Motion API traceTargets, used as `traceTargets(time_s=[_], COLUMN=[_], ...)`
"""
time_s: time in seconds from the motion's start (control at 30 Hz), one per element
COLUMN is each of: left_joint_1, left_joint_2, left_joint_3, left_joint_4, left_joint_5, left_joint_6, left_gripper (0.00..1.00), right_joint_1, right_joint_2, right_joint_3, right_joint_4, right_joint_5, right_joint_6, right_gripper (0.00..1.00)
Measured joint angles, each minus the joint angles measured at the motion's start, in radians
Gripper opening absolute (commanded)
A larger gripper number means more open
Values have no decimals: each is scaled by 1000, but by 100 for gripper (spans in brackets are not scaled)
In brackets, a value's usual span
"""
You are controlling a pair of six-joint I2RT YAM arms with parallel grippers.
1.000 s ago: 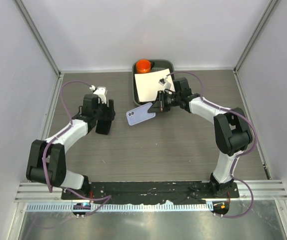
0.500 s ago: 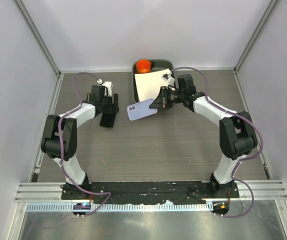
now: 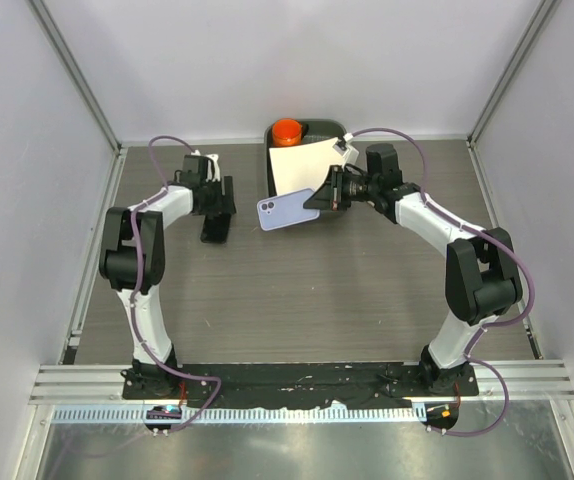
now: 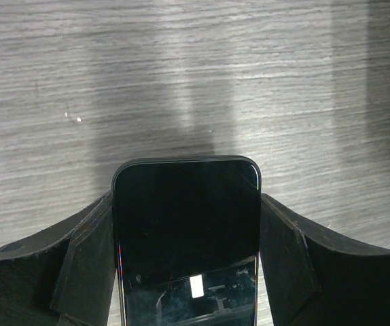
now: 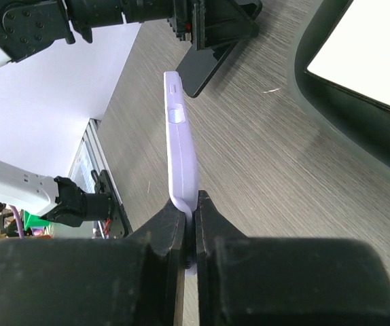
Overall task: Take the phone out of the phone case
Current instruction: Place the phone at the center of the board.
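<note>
The black phone (image 3: pixel 215 228) is out of its case and held by my left gripper (image 3: pixel 217 203), which is shut on its sides; its dark screen shows between the fingers in the left wrist view (image 4: pixel 187 231), low over the table. My right gripper (image 3: pixel 325 196) is shut on one end of the empty lavender phone case (image 3: pixel 287 211) and holds it above the table. The case shows edge-on in the right wrist view (image 5: pixel 180 149), clamped between the jaws of the right gripper (image 5: pixel 193 212). The phone (image 5: pixel 205 68) also shows there, beyond the case.
A dark tray (image 3: pixel 269 175) stands at the back centre with a white sheet (image 3: pixel 302 165) and an orange cup (image 3: pixel 287 131) in it. The tray's rim (image 5: pixel 310 88) is close to the right of the case. White walls enclose the wooden table (image 3: pixel 317 300).
My left arm has moved down and a little back with the phone, away from the case. My right gripper has carried the case a little right and further back.
</note>
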Motion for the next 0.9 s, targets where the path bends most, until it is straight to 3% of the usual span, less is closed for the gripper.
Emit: traceTargets(time_s=[0.5,0.9], left_joint_1=[6,10], left_joint_2=[99,89], left_joint_3=[156,132], left_joint_4=[-111,-79], left_joint_5=[28,33], left_joint_6=[-19,-44], left_gripper=[46,58], right_joint_1=[0,-1], right_joint_2=[0,0], right_joint_3=[-9,-9], right_joint_4=[13,13], right_joint_5=[-9,-9], right_joint_6=[9,12], right_gripper=[1,1])
